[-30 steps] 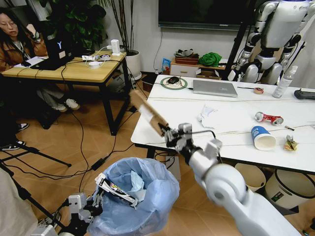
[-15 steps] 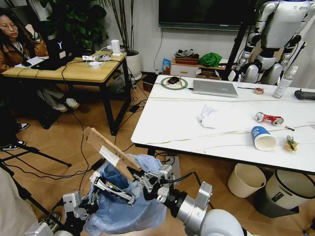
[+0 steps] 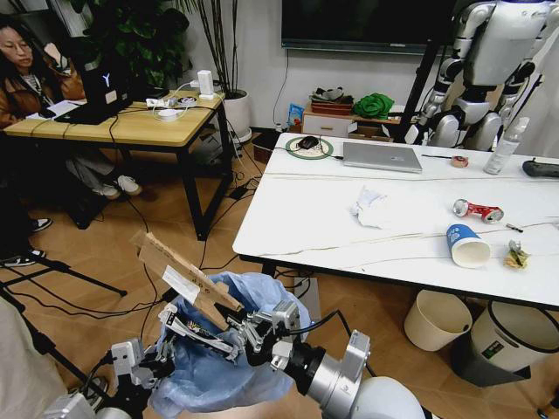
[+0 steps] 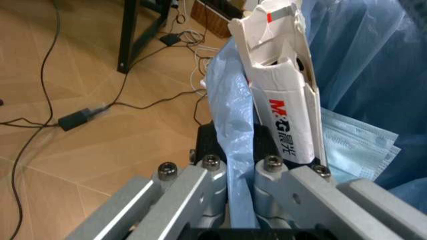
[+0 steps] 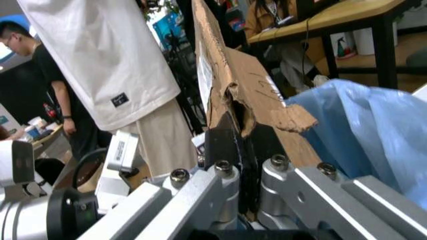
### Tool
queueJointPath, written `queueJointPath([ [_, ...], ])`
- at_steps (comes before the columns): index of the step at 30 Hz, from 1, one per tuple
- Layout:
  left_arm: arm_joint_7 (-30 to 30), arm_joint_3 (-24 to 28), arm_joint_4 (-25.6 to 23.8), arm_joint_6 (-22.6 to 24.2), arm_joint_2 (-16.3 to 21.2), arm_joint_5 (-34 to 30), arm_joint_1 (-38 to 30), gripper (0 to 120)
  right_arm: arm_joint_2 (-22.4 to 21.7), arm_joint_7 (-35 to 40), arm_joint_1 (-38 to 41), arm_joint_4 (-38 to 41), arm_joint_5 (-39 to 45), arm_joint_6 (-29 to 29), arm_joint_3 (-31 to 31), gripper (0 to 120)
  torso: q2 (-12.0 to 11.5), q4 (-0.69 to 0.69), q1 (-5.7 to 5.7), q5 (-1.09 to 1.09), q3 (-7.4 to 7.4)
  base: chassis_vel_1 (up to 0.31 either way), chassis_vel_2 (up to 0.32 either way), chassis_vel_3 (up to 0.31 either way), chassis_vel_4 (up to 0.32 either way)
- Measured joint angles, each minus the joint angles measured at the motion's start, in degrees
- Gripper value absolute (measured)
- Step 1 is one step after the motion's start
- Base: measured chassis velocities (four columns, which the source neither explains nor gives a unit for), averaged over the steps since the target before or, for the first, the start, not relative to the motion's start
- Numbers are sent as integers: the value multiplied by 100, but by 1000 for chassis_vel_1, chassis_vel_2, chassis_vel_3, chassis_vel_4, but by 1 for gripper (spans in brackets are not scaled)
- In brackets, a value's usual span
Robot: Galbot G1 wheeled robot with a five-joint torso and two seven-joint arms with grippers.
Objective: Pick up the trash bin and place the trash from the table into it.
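Down at seven o'clock in the head view, the left hand [image 3: 144, 371] is clamped tight on the rim of the trash bin [image 3: 218, 367], pinching its blue bag, with a white printed carton [image 4: 283, 100] jutting from the opening. Just right of it, the right hand [image 3: 253, 330] grips the brown cardboard [image 3: 183, 279] above the bin's mouth; its long axis runs up toward ten o'clock. Toward three o'clock, the tabletop [image 3: 297, 218] carries a tissue [image 3: 369, 208], red can [image 3: 477, 209] and paper cup [image 3: 465, 245].
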Motion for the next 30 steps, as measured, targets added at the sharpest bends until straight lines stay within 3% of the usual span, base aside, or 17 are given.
queueJointPath([
  [5, -15, -95, -11, 13, 49, -36, -23, 0, 7, -67, -49, -37, -93, 60, -6, 5, 0, 0, 0, 0, 0, 0, 0, 0, 0],
  [14, -58, -223, 17, 53, 115, -189, -116, 0, -24, -73, -121, -22, -143, 77, 79, 1, 0, 0, 0, 0, 0, 0, 0, 0, 0],
  [24, -67, -214, 27, 63, 113, -189, -143, 0, -44, -66, -216, 24, -288, 177, 279, 42, 0, 0, 0, 0, 0, 0, 0, 0, 0],
  [26, -67, -213, 29, 64, 115, -188, -145, 0, -50, -63, -213, 39, -282, 178, 308, 43, 0, 0, 0, 0, 0, 0, 0, 0, 0],
  [30, -69, -181, 85, 66, 134, -163, -172, 0, -229, -2, -342, 236, -242, 180, 521, 64, 0, 0, 0, 1, 0, 0, 0, 0, 0],
])
